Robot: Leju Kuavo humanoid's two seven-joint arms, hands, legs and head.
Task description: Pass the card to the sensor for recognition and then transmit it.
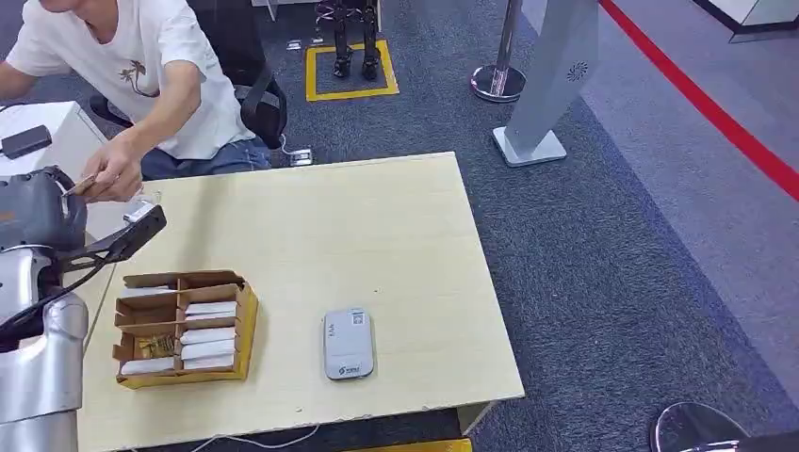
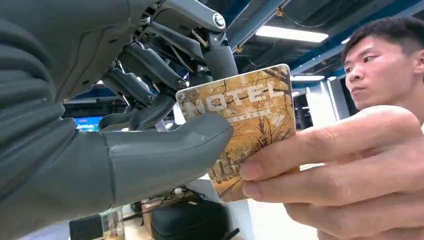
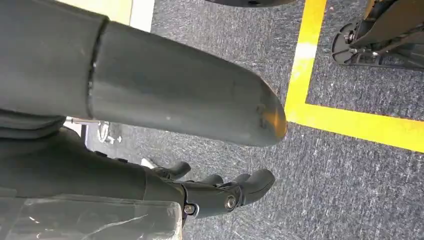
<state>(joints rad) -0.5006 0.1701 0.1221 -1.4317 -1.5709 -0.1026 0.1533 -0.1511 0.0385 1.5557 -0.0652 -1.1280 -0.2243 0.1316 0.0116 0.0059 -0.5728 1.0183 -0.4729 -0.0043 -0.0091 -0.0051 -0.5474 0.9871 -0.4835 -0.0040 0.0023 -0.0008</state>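
**Golden hotel card caught between two hands**

Golden and printed with autumn trees, the card (image 2: 240, 125) is pinched between the thick thumb and the darker fingers of the left hand (image 2: 150, 125), while a person's hand (image 2: 345, 165) grips its opposite edge. In the head view this exchange is seen at about ten o'clock, over the far-left corner of the counter (image 1: 396, 235). The step in hand is judged to be the handover, with the card not yet released by either side. Next, a clean release by one party is called for, without the card being bent or dropped.

The grey sensor (image 1: 348, 344) lies flat at about six o'clock, well apart from the card. Beside it, at eight o'clock, a cardboard box (image 1: 184, 328) is divided into compartments: white cards are stacked in several, and something brownish sits in one. The right hand (image 3: 220, 192) is seen above the carpet with nothing held and its fingers loosely curled.
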